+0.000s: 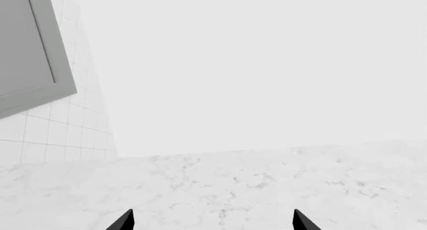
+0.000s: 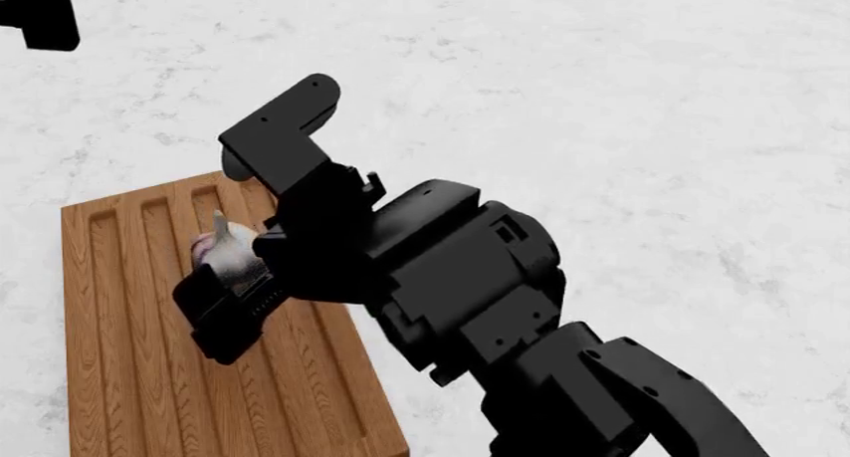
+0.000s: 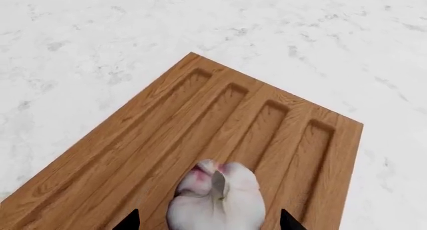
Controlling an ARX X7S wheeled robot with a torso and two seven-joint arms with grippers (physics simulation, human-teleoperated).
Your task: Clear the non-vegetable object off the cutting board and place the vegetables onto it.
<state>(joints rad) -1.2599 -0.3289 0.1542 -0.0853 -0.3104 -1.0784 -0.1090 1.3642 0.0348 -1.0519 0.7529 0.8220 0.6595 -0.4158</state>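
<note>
The grey-white garlic-like bulb [image 3: 217, 197] with a purplish tint lies on the brown grooved cutting board [image 3: 167, 125]. My right gripper [image 3: 208, 222] is open, its two dark tips on either side of the bulb with a gap on each side. In the head view the right arm reaches over the board [image 2: 119, 328], and the bulb [image 2: 229, 246] shows between the gripper's fingers [image 2: 219, 323]. My left gripper [image 1: 212, 222] is open and empty above the marble counter. The cucumber and the radish are out of view.
White marble countertop [image 2: 638, 128] surrounds the board. The left wrist view shows a tiled wall [image 1: 40, 135] and a grey cabinet panel [image 1: 27, 49] beyond the counter. A black part of the left arm [image 2: 40, 14] shows at the head view's top left.
</note>
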